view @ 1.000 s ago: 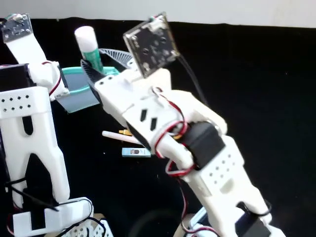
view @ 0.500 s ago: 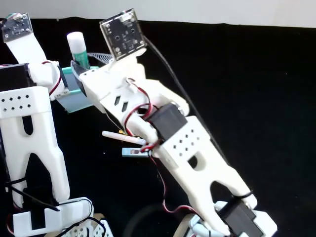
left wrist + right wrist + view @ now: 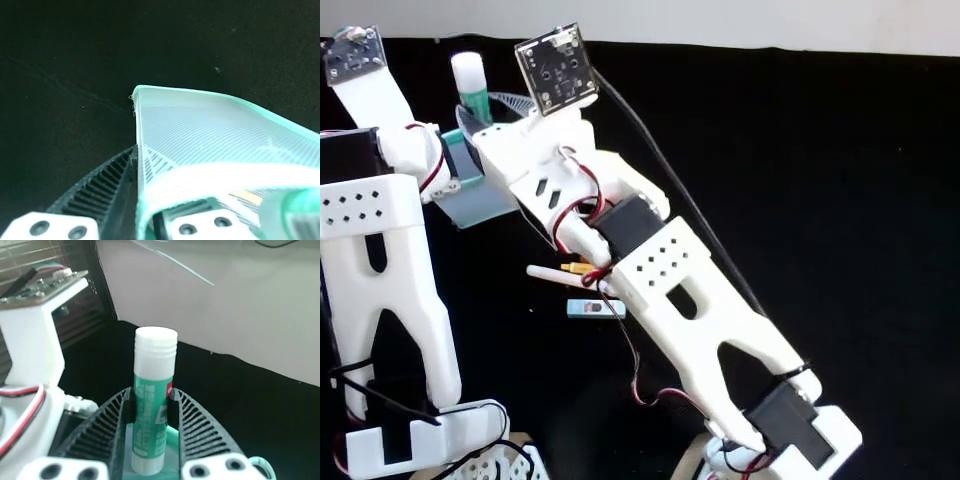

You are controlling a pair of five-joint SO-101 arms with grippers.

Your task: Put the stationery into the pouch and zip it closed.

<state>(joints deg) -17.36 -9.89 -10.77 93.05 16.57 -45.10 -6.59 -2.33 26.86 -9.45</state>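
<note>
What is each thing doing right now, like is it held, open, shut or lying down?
glue stick: cap on, upright, pinched in the right claw.
right claw: shut on the glue stick.
pouch: held by the left claw, mouth looks open.
left claw: shut on the pouch.
white pen: loose, lying flat on the table.
small blue item: loose, lying flat by the pen.

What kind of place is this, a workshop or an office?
Probably a robot test bench: a table under black cloth, the right arm holding a glue stick, the left arm holding a pouch.
</note>
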